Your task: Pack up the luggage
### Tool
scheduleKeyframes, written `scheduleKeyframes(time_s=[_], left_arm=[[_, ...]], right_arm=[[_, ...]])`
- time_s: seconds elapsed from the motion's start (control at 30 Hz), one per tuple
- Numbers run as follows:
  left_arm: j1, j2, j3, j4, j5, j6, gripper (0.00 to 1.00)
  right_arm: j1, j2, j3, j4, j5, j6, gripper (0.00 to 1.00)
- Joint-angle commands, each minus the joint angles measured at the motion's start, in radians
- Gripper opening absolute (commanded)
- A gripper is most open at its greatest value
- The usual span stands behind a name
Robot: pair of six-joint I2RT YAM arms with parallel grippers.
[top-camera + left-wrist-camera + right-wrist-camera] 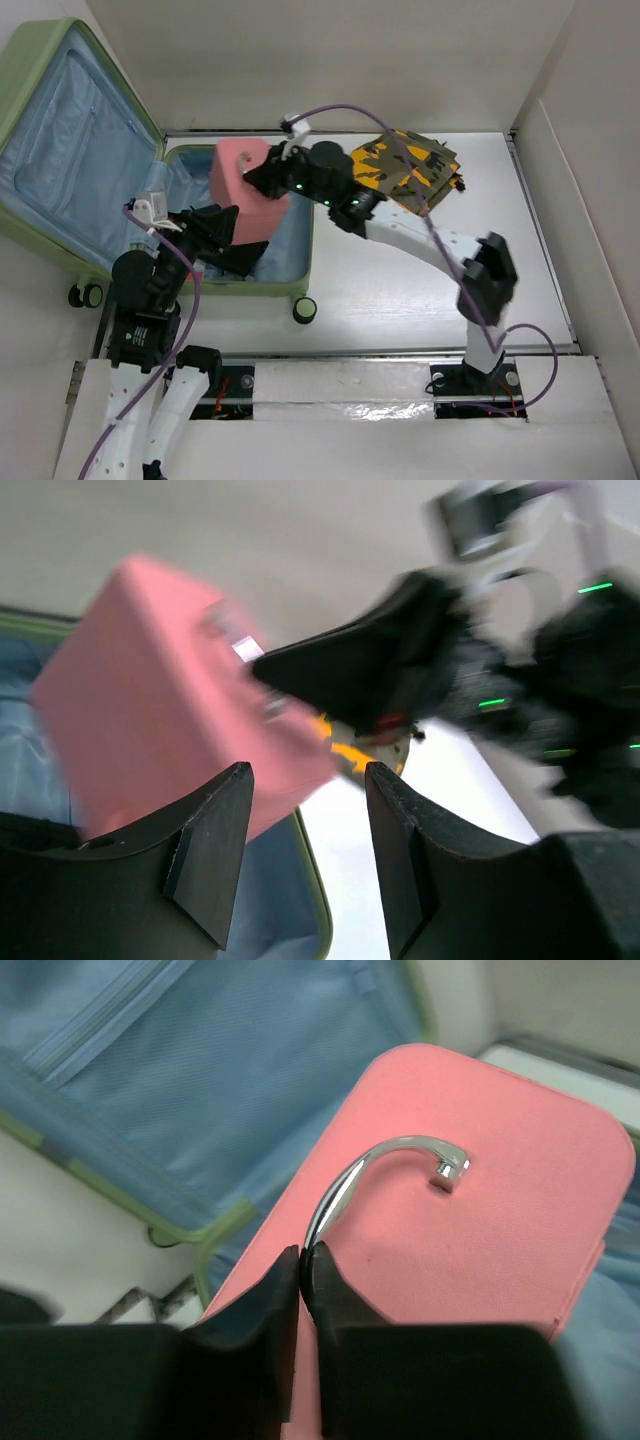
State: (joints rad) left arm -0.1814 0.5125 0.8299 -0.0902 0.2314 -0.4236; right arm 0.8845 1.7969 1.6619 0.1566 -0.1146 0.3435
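Stretched toward 10 o'clock, the right end effector (303, 1260) pinches the case handle (385, 1155). Wrist view shows the left end effector (305, 780) spread.

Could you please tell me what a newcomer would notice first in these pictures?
The pink case, held by its metal handle in the right gripper over the open green luggage at the left of the table. Farther right lies a folded camouflage cloth; the left gripper is open beside the case.
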Motion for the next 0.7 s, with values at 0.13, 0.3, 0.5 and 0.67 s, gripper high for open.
scheduleKeyframes(time_s=[0.13, 0.3, 0.5, 0.67], left_arm=[[0.007, -0.057, 0.031, 0.061, -0.087, -0.003, 0.48], [0.007, -0.031, 0.014, 0.067, -0.046, -0.003, 0.53], [0.007, 0.021, 0.006, 0.083, 0.015, -0.01, 0.52], [0.016, 0.139, 0.015, 0.15, 0.166, -0.033, 0.42]], right_arm=[[-0.001, 0.335, 0.306, 0.176, -0.307, 0.209, 0.93], [-0.082, 0.116, 0.029, 0.207, -0.217, 0.092, 0.99], [-0.283, -0.195, -0.417, 0.261, -0.099, 0.022, 0.0], [-0.473, -0.245, -0.606, 0.153, 0.09, -0.041, 0.03]])
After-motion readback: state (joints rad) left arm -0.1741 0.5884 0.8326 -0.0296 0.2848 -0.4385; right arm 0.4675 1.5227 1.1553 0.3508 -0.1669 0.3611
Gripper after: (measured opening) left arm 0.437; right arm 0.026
